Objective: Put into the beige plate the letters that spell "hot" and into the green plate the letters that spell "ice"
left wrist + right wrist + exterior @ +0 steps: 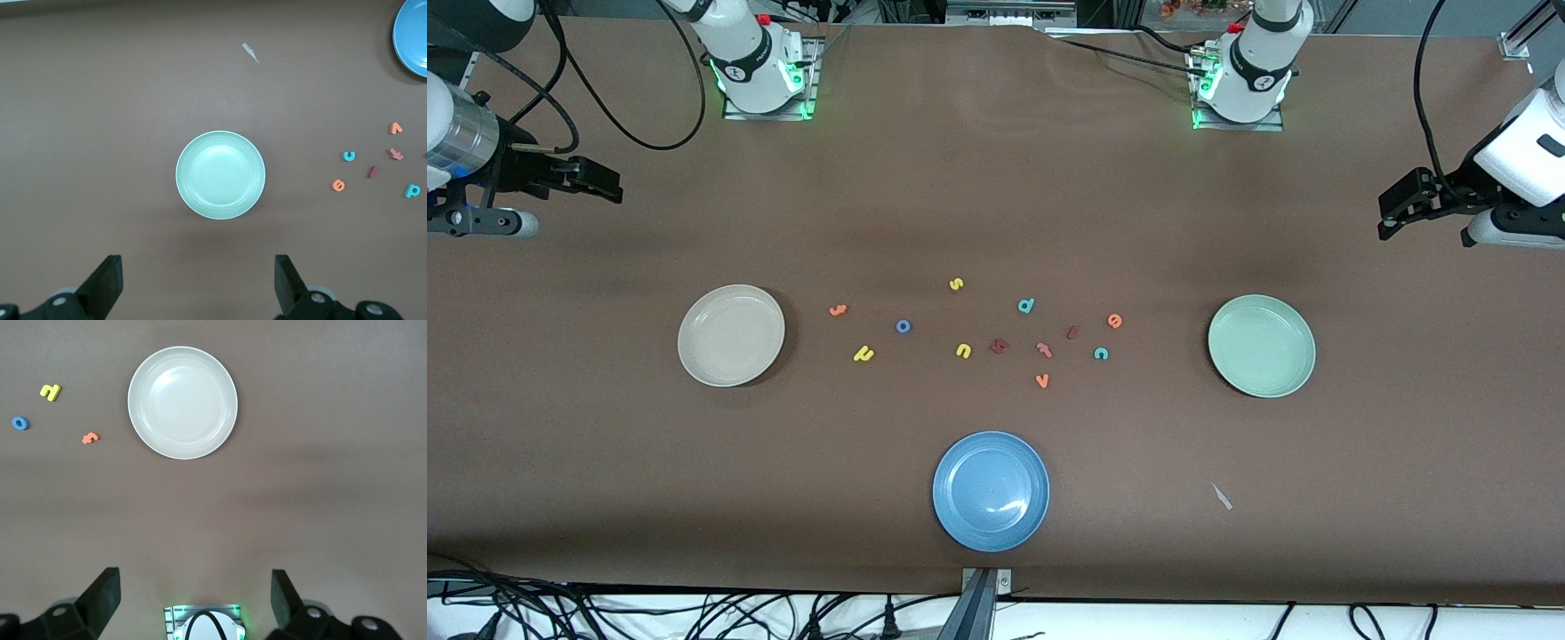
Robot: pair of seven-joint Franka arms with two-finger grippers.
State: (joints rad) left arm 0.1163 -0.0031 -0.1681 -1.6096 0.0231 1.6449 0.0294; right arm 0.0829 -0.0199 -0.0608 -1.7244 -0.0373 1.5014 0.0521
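The beige plate (731, 335) (182, 402) lies toward the right arm's end of the table, the green plate (1261, 345) (220, 175) toward the left arm's end. Between them lie the orange t (837, 309) (90, 438), blue o (903, 326) (20, 423), yellow h (863, 354) (50, 391), dark red i (1072, 332) (372, 172), teal c (1101, 353) (349, 156) and orange e (1114, 320) (339, 185). My right gripper (600, 182) (193, 597) and left gripper (1392, 213) (199, 280) hang open and empty over the table's two ends, well off the letters.
A blue plate (991, 491) sits nearest the front camera. Other letters lie among the task's: yellow s (956, 284), a yellow arch (963, 350), teal d (1026, 306), a dark red angular letter (999, 346), a reddish-orange t (1043, 349), orange v (1041, 380). A paper scrap (1221, 496) lies near the green plate.
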